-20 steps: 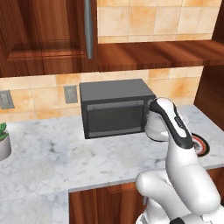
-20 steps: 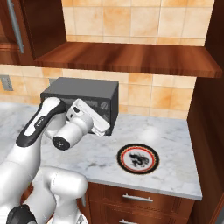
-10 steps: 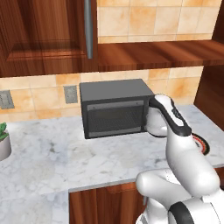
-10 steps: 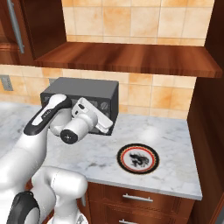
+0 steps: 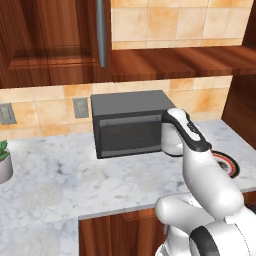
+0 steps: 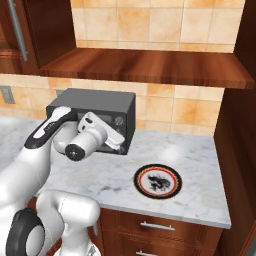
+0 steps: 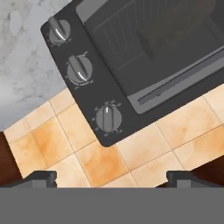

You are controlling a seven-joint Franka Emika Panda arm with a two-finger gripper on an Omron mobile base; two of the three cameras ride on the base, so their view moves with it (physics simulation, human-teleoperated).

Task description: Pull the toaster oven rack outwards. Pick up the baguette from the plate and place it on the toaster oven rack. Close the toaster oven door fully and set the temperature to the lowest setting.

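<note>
room: simulated kitchen, dark wood cabinets [image 5: 47, 45] and a wood shelf [image 6: 150, 67] over a tan tile backsplash [image 6: 190, 112].
counter: grey-white marble countertop [image 5: 60, 177]; a potted plant [image 5: 4, 160] at its left edge.
toaster oven: toaster oven [image 5: 127, 122] stands at the back edge against the tiles; its door [image 7: 162, 48] looks shut.
plate: plate [image 6: 157, 181] lies bare near the front edge, right of the oven; a dim shape behind the glass may be the baguette, though I cannot be sure.
knobs: three knobs [image 7: 108, 118] in a column beside the door.
gripper: gripper [image 7: 111, 177] faces the knob panel, fingers spread wide, holding nothing.
progress: loading and closing seem done; the temperature knob is left.
</note>
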